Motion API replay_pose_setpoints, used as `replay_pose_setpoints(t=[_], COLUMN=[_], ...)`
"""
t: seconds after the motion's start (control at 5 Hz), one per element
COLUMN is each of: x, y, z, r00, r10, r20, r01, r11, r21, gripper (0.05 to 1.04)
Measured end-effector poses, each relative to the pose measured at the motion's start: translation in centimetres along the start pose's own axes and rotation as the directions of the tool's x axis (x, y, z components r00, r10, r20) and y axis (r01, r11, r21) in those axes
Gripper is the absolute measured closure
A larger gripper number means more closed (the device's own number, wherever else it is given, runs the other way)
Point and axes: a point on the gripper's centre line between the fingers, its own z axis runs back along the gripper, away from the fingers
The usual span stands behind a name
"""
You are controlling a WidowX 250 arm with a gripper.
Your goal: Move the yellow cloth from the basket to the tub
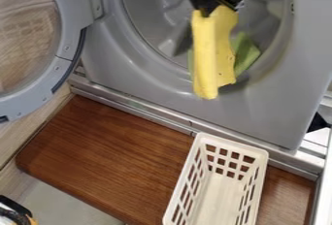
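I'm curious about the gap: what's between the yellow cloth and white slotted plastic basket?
In the camera view, the smooth grey machine front and, below it, a silvery metal rail.

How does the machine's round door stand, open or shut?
Open: the round door is swung out to the picture's left, and the inside of the tub shows behind the yellow cloth.

Yellow cloth (pixel 206 54) — in end effector (pixel 217 8).

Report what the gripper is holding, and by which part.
The gripper holds the yellow cloth by its upper end; the rest hangs down.
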Motion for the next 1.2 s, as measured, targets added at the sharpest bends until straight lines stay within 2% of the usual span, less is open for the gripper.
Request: replay_pose_setpoints(t=[0.2, 0.4, 0.6, 0.8, 1.0, 1.2], x=[-0.5, 0.1, -0.4, -0.4, -0.5, 0.9], y=[3.0, 4.0, 5.0, 5.2, 4.4, 3.4], z=[-0.7, -1.0, -3.4, -5.6, -8.4, -8.5], r00=[0.999, 0.996, 0.996, 0.994, 0.997, 0.995], r10=[0.049, 0.025, -0.010, -0.032, 0.019, 0.014], r20=[0.018, 0.087, 0.083, 0.104, 0.078, 0.102], r01=[-0.050, -0.032, 0.003, 0.025, -0.017, -0.003], r11=[0.997, 0.996, 0.997, 0.998, 0.999, 0.994], r21=[0.063, 0.079, 0.083, 0.062, -0.029, -0.111], gripper=[1.033, 1.033, 1.033, 1.011, 0.867, 0.612])
